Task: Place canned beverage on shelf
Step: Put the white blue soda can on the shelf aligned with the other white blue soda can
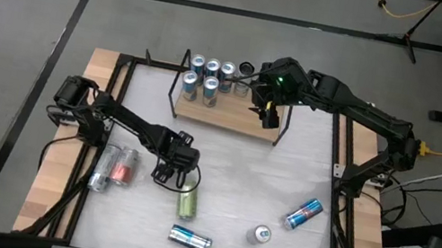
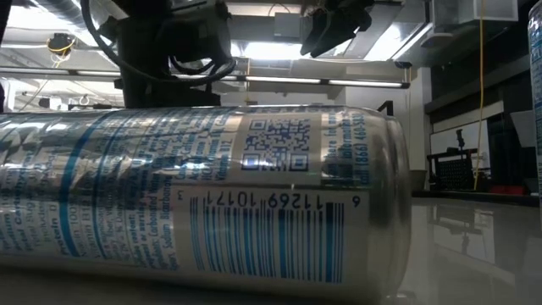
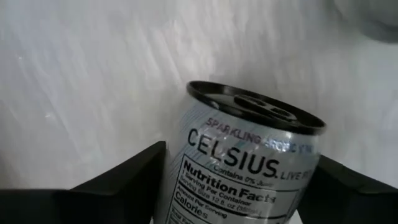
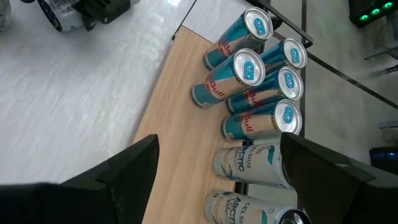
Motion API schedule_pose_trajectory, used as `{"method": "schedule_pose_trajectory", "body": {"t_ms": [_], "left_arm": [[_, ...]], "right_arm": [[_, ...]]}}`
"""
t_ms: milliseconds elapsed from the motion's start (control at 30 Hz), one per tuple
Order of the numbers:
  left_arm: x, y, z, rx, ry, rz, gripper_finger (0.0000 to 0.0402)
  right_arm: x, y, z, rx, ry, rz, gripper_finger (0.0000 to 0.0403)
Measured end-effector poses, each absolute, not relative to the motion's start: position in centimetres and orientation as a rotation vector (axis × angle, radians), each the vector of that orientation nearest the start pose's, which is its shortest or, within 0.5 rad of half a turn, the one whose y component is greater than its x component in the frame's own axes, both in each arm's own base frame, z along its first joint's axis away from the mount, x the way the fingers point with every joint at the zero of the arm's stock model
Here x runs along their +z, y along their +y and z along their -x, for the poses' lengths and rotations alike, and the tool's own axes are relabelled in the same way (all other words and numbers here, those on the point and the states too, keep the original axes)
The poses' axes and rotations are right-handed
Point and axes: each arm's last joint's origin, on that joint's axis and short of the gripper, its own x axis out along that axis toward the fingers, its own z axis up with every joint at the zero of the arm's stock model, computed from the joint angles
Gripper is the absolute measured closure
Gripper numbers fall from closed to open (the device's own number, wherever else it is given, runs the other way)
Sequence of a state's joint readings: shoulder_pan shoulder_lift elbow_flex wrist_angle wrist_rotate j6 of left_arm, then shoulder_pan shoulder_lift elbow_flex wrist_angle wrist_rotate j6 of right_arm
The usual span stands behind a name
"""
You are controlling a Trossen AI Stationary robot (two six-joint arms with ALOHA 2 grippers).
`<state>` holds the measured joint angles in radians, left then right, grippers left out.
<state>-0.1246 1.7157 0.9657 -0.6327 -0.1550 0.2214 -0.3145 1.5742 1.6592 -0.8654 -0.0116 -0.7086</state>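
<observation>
The left claw point(image 1: 178, 174) straddles a lying white Celsius can point(image 3: 239, 168), fingers wide; the right claw point(image 1: 266, 114) gapes, empty, over the light wooden wire-framed shelf point(image 1: 227, 112).

Both arms matte black, jointed links, black cables looped alongside. Right arm point(image 1: 360, 112), upper right of high view: green indicator light near wrist. Left arm point(image 1: 126, 121), left centre. Gripper fingers: flat, angular, black wedges.

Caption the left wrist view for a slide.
Left gripper straddles a lying Celsius can on the white table, fingers either side.
</observation>
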Motion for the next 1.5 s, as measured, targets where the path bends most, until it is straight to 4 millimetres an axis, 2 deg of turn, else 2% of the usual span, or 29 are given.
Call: {"method": "schedule_pose_trajectory", "body": {"t_ms": [167,300,533,700,867,967,1100,1367,1500], "left_arm": [[14.9,-3.3,-30.3,-0.122,1.287,-0.351,0.0161],[15.3,-2.7,-31.3,-0.091,1.185,-0.328,0.0162],[17.6,1.1,-34.1,0.038,0.953,-0.187,0.0161],[19.7,3.9,-36.0,0.053,0.671,-0.01,0.0161],[21.7,5.7,-37.0,0.095,0.427,0.053,0.0159],[22.7,6.5,-37.2,0.073,0.323,0.099,0.0158],[23.0,7.0,-37.2,0.006,0.284,0.163,0.0157],[23.5,6.7,-37.2,-0.225,0.256,0.298,0.0157],[24.1,6.5,-37.2,-0.304,0.211,0.343,0.0157]], "right_arm": [[38.0,-10.1,-31.3,-0.002,0.835,0.541,0.0079],[38.0,-10.1,-31.2,-0.002,0.837,0.541,0.0079],[38.6,-9.8,-30.0,-0.031,0.876,0.541,0.0079],[39.4,-9.5,-28.8,-0.062,0.872,0.503,0.0079],[40.4,-9.0,-27.4,-0.06,0.859,0.501,0.0079],[40.9,-8.7,-26.8,-0.065,0.826,0.464,0.0079],[41.0,-8.5,-26.8,-0.017,0.788,0.369,0.0079],[41.2,-7.5,-27.1,0.291,0.652,0.229,0.0079],[41.5,-7.2,-27.2,0.387,0.586,0.195,0.0079]]}}
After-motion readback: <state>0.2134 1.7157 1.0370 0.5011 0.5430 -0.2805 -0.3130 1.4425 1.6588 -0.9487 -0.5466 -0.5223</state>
